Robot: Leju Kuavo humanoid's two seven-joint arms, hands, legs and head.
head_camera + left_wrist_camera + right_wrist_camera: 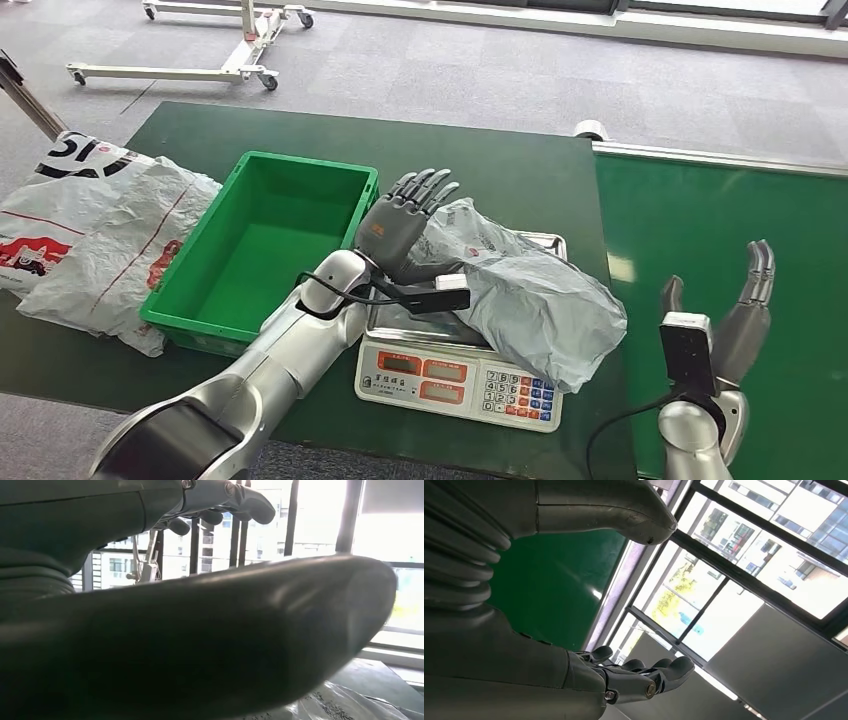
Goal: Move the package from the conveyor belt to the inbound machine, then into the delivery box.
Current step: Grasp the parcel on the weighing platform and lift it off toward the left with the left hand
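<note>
— Where is the package?
— The grey package lies across the scale on the green table, beside the green bin.
— And the hands?
— The left hand is at the package's far left end, fingers spread, gripping nothing; the right hand hovers empty over the conveyor belt, fingers apart.

White plastic bag left of bin: large black characters "SI" partly visible. Scale keypad and package print: illegible.
</note>
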